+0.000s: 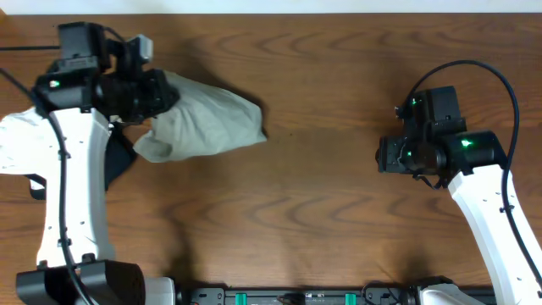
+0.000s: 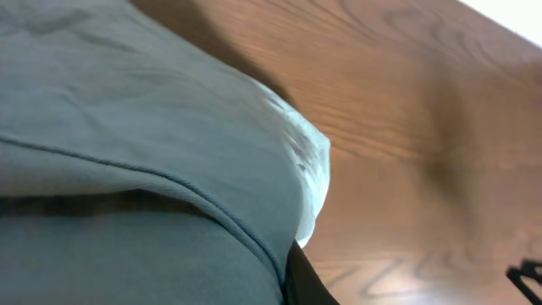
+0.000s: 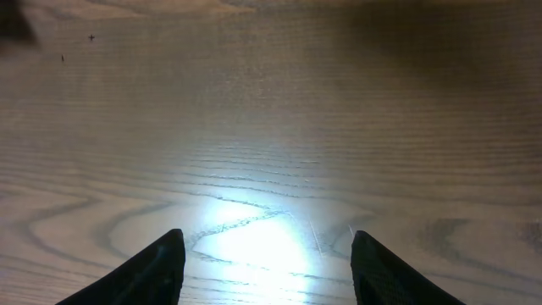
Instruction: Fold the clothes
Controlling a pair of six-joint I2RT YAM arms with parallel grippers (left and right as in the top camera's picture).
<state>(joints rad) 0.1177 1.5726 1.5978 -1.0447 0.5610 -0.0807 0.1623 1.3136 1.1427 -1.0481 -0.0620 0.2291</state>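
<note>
Looking from above, I see the left gripper (image 1: 155, 93) with its jaws closed tight on the shorts (image 1: 207, 123), which sit bunched up at the back left of the bench (image 1: 322, 203). Cloth fills much of its wrist camera, so the jaws are partly hidden. The right gripper (image 3: 267, 235) hangs over the wood, jaws wide apart, holding nothing.

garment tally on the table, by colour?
khaki shorts: 1
white garment, cut off at the left edge: 1
black garment, partly hidden: 1
Total: 3
</note>
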